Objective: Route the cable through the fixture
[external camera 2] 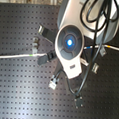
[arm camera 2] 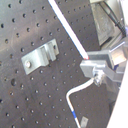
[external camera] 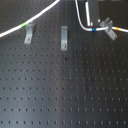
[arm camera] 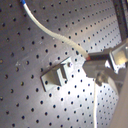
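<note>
The white cable (external camera: 84,21) comes in from the first exterior view's left, with a green band (external camera: 25,23), rises out of the top edge and comes back down at the gripper. It then runs past a blue band (external camera: 95,30) and a yellow-orange band (external camera: 114,30) at the right fixture clip (external camera: 106,23). My gripper (external camera: 92,16) is at the board's far edge, shut on the cable (arm camera: 55,36) well above the board. In both wrist views the cable enters the gripper (arm camera 2: 91,67) beside a grey clip (arm camera 2: 40,57).
Two more grey fixture clips (external camera: 29,34) (external camera: 64,38) stand on the black perforated board (external camera: 60,90). In the second exterior view the arm (external camera 2: 70,43) and its black hoses (external camera 2: 97,17) cover the middle; the cable (external camera 2: 15,56) shows at the second exterior view's left.
</note>
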